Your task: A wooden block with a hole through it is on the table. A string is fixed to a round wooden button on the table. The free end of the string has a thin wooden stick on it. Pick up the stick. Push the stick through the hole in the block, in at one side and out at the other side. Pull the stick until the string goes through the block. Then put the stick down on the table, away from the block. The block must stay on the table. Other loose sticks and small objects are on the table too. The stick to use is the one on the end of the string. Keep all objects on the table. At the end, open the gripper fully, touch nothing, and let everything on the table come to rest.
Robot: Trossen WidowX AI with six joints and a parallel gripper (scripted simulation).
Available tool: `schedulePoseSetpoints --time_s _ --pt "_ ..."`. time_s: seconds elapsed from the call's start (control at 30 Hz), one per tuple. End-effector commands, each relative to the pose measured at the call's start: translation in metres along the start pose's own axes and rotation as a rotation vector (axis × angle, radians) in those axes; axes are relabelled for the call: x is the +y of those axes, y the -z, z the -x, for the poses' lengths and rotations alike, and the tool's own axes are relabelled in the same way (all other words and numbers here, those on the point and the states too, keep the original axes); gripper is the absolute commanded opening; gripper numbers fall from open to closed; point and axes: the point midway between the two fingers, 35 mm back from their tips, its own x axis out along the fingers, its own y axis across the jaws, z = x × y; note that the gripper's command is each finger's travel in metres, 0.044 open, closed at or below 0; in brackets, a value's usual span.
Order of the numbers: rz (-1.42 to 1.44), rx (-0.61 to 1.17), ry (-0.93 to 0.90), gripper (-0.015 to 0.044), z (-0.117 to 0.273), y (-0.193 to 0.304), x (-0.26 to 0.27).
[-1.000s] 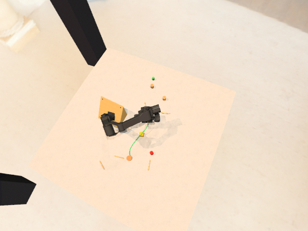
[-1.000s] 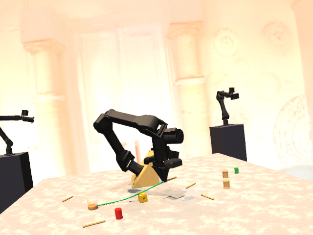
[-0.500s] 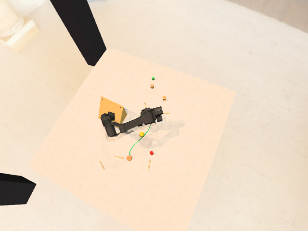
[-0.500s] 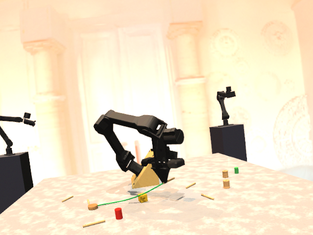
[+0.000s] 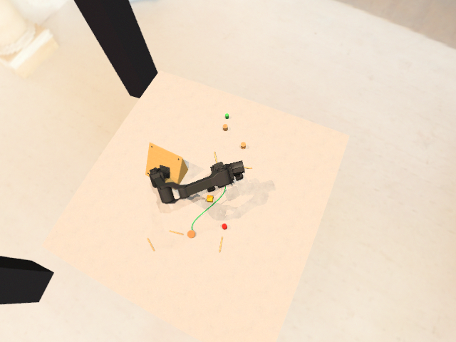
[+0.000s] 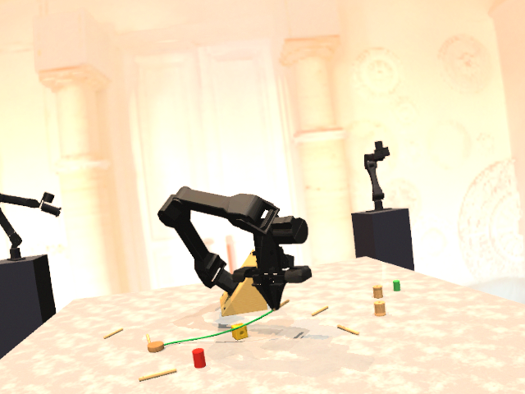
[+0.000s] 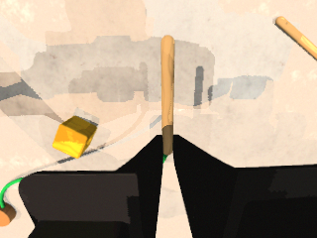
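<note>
My gripper [image 6: 276,308] [image 7: 166,140] is shut on the string's wooden stick [image 7: 167,74] near its string end, above the table. The stick points ahead in the wrist view, its free end clear of the fingers. In the top view the arm hides the fingertips. The green string [image 5: 201,214] [image 6: 258,317] runs from the fingers to the round button [image 5: 191,234] [image 6: 155,346] [image 7: 6,216]. The small yellow block [image 5: 209,199] [image 6: 239,332] [image 7: 74,137] sits on the table, left of the stick in the wrist view. Its hole shows in the exterior view; no string is seen in it.
Loose sticks lie around, one [image 5: 215,157] partly behind the arm, others [image 6: 347,329] [image 6: 320,310] right of the gripper. A red cylinder [image 5: 224,226] [image 6: 198,358] stands near the button. Two wooden spools and a green cylinder [image 5: 226,115] [image 6: 396,285] stand farther off. A large wedge [image 5: 165,158] is by the arm's base.
</note>
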Motion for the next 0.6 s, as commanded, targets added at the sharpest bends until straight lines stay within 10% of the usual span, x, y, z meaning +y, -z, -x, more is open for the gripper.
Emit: schedulePoseSetpoints --time_s 0.0,0.57 --pt "0.057 0.005 0.002 0.0000 0.000 0.006 -0.005" --pt "0.282 0.008 0.001 0.0000 0.000 0.027 -0.013"
